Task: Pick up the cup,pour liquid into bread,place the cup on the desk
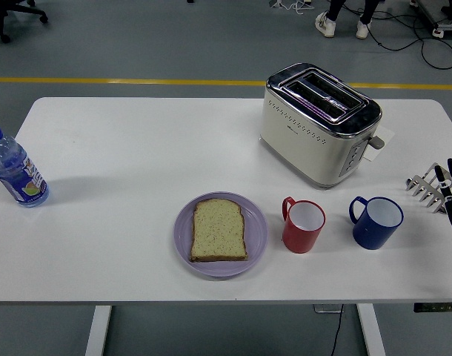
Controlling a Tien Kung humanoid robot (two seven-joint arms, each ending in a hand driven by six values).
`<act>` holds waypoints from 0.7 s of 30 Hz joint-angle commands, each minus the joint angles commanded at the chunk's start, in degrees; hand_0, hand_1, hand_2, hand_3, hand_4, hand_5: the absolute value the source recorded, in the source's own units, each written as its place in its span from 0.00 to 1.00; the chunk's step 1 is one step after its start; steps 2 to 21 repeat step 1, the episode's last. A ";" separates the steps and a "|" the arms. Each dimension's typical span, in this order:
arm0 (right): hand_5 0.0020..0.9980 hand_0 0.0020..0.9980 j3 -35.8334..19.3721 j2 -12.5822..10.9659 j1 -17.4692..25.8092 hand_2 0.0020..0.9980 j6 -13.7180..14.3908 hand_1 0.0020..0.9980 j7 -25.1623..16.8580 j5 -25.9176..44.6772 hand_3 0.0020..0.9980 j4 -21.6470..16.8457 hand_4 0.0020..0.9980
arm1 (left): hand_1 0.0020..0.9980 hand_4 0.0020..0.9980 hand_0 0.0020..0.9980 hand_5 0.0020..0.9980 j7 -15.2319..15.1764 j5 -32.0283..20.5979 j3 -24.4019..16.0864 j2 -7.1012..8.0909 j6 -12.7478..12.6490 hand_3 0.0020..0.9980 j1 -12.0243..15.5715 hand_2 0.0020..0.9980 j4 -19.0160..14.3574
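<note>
A slice of bread (219,230) lies on a lilac plate (184,245) near the table's front edge. To its right stands a red cup (304,225), and further right a blue cup (376,222), both upright with handles pointing back left. My right hand (441,189) is at the right edge of the picture, to the right of the blue cup and apart from it, fingers spread and holding nothing. The left arm does not show.
A cream and chrome toaster (320,123) stands behind the two cups. A small water bottle (15,170) stands at the table's far left. A person's feet (343,27) show on the floor beyond the table.
</note>
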State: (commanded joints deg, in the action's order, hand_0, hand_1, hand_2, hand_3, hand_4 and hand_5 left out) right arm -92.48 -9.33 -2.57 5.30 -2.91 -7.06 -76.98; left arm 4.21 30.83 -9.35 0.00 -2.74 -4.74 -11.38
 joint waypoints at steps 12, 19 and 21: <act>0.33 0.67 0.04 0.06 -0.05 0.64 -0.04 0.58 -0.01 0.06 0.62 0.01 0.65 | 0.64 0.32 0.64 0.84 -0.01 0.03 -0.07 0.00 -0.01 0.55 -0.06 0.66 0.00; 0.33 0.67 0.04 0.06 -0.05 0.64 -0.04 0.58 -0.01 0.06 0.62 0.01 0.65 | 0.64 0.32 0.64 0.84 -0.01 0.03 -0.07 0.00 -0.01 0.55 -0.06 0.66 0.00; 0.33 0.67 0.04 0.06 -0.05 0.64 -0.04 0.58 -0.01 0.06 0.62 0.01 0.65 | 0.64 0.32 0.64 0.84 -0.01 0.03 -0.07 0.00 -0.01 0.55 -0.06 0.66 0.00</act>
